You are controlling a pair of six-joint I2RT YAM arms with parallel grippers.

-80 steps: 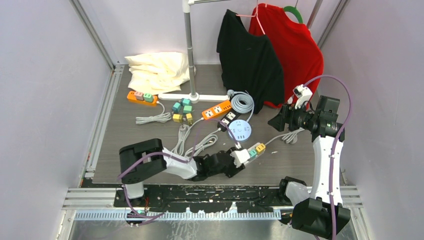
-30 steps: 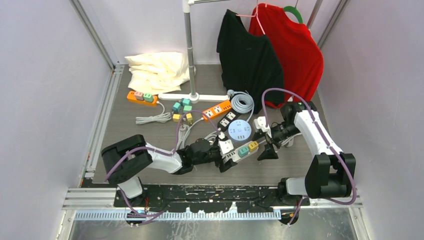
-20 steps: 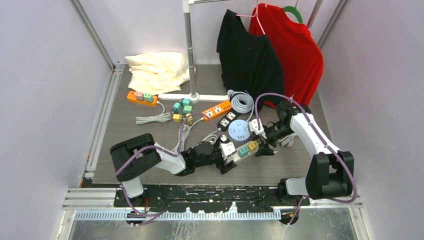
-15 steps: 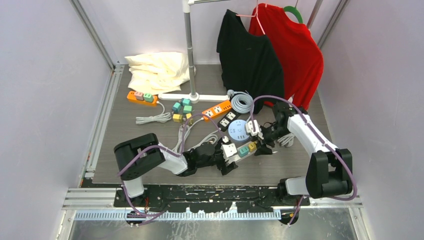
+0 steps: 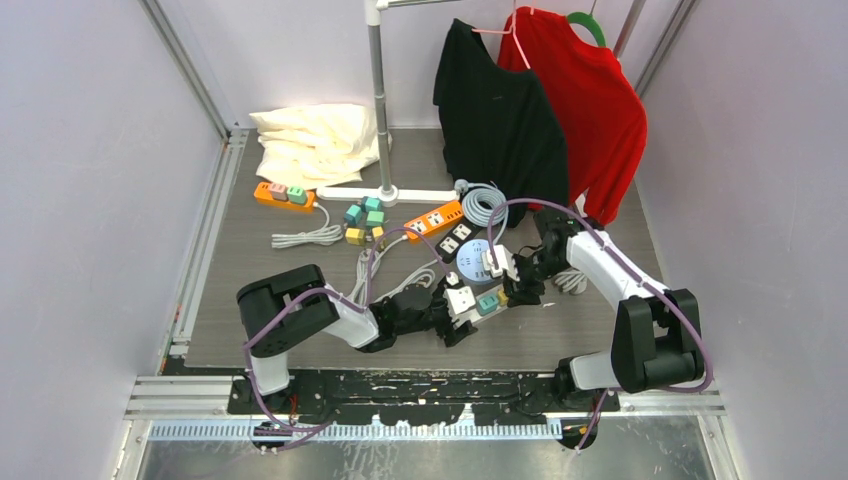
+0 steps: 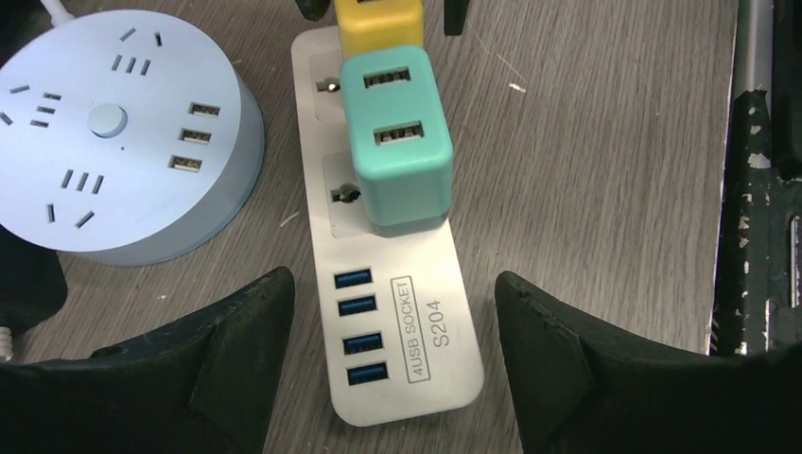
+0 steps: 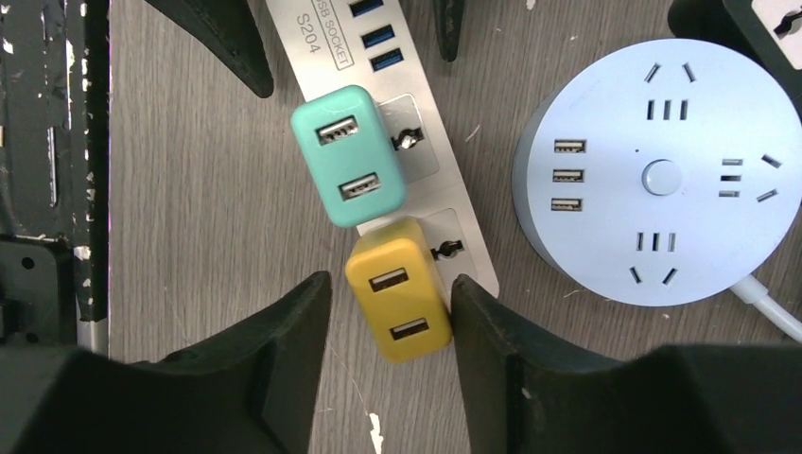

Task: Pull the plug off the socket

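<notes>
At the table's (image 5: pixel 300 270) near edge | yellow plug (image 7: pixel 398 295) sat in the power strip (image 6: pixel 407 331), beside teal plug (image 6: pixel 395 142) | right gripper (image 7: pixel 391 284) jaws apart, straddling it | left gripper (image 6: pixel 392 282) jaws apart around the USB end (not clamped) | risk: an unheld strip would lift with the plug.

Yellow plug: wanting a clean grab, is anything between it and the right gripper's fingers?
Nothing visible. The yellow plug sits between the open right gripper's fingers. The teal plug stands beside it on the power strip, outside them.
</notes>
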